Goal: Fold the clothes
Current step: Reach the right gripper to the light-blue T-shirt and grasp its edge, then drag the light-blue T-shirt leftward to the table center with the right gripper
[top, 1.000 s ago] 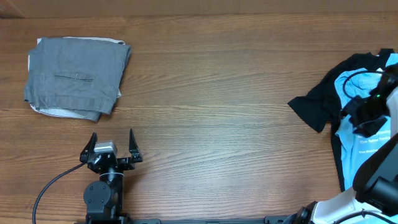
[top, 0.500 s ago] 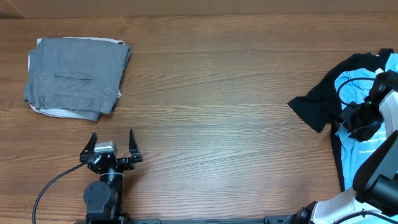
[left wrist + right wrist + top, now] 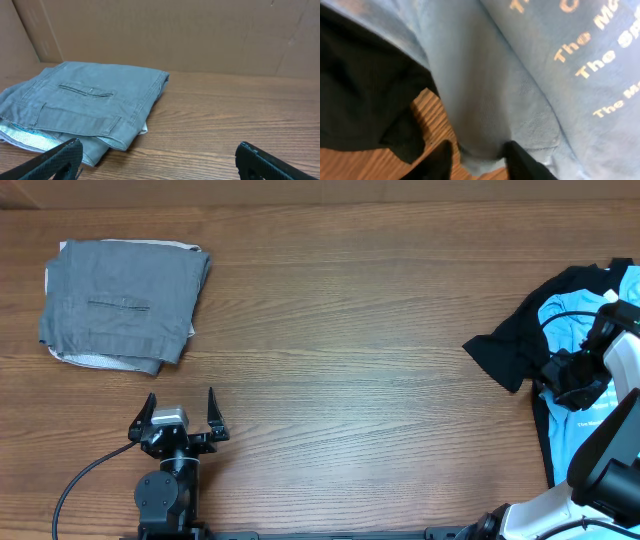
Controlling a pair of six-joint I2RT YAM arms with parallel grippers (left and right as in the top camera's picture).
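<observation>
Folding looked barely begun: grey trousers lay folded far left, T-shirt sat crumpled at right table edge against black garment; right gripper was closing on a T-shirt fold, left gripper stood wide open, empty

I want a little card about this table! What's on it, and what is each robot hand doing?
table: brown wood
far left corner: folded grey trousers, lying flat
right edge: light blue T-shirt, crumpled, not yet folded
next to it: black cloth, bunched up and touching the T-shirt
left gripper: open, nothing between its fingers
right gripper: down on the T-shirt, one finger on each side of a fold; cannot tell if it is squeezing tight
</observation>
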